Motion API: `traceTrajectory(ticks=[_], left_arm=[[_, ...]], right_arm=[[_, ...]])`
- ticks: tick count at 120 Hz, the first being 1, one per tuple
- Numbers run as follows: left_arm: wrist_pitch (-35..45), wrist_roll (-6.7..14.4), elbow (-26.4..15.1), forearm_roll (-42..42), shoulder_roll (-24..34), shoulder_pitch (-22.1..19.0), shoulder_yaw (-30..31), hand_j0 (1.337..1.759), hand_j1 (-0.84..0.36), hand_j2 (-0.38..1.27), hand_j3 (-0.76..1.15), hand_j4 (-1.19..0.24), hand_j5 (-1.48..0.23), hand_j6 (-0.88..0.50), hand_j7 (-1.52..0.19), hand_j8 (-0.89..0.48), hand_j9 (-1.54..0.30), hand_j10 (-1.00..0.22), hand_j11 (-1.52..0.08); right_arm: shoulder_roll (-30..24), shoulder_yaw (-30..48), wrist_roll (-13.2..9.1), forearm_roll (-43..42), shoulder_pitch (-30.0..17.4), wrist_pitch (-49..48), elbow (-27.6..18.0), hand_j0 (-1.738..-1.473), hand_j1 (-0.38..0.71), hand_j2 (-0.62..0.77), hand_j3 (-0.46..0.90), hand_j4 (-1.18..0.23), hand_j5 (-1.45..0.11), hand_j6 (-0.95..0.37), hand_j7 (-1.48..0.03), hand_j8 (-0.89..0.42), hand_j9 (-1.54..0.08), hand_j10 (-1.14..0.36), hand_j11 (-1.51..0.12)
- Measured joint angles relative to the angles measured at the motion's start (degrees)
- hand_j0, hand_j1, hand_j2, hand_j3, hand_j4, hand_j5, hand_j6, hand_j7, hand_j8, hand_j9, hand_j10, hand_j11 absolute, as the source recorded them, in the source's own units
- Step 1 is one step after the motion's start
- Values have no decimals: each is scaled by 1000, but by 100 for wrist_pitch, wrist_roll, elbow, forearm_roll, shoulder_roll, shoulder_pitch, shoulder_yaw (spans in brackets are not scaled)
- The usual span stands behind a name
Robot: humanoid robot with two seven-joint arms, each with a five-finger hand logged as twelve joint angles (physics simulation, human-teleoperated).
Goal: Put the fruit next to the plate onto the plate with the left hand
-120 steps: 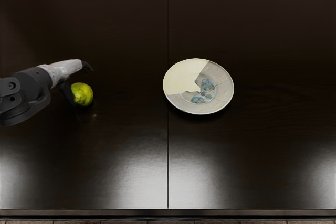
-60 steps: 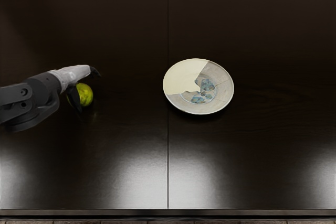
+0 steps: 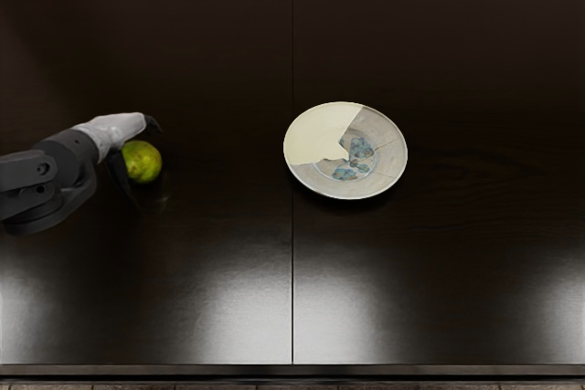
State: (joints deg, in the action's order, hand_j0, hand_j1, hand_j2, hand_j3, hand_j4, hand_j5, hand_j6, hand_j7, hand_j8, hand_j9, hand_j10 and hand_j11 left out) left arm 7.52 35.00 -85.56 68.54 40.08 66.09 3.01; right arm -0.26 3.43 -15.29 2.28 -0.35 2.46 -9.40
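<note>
A yellow-green lime point(image 3: 142, 161) lies at the left of the dark table, well to the left of the plate point(image 3: 388, 169). The plate is a shallow cream and grey dish with a blue pattern in its centre, and nothing lies on it. My left hand point(image 3: 148, 147) comes in from the left edge on a grey forearm with a white wrist. Its dark fingers curl around the lime from above and below, still open. The fingers are hard to make out against the dark table. The right arm is out of view.
The table point(image 3: 292, 299) is a dark glossy surface with a thin seam running down its middle. A textured wall strip runs along the far edge. Bare tabletop lies between the lime and the plate.
The left hand reached slightly right over the lime, then drew back left and stayed open around it. The lime has shifted a little up and left. The plate has not moved.
</note>
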Motion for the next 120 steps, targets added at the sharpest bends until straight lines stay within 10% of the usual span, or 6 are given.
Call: traceTrajectory(ticks=[120], left_arm=[[10, 1, 419, 181, -437, -53, 112, 1658, 6, 59, 0, -304, -392, -305, -391, -306, -390, -305, -389]], right_arm=[[-8, 0, 0, 0, 0, 0, 5, -1658, -314, -6, 0, -30, -38, -30, -38, -30, -38, -29, -38]])
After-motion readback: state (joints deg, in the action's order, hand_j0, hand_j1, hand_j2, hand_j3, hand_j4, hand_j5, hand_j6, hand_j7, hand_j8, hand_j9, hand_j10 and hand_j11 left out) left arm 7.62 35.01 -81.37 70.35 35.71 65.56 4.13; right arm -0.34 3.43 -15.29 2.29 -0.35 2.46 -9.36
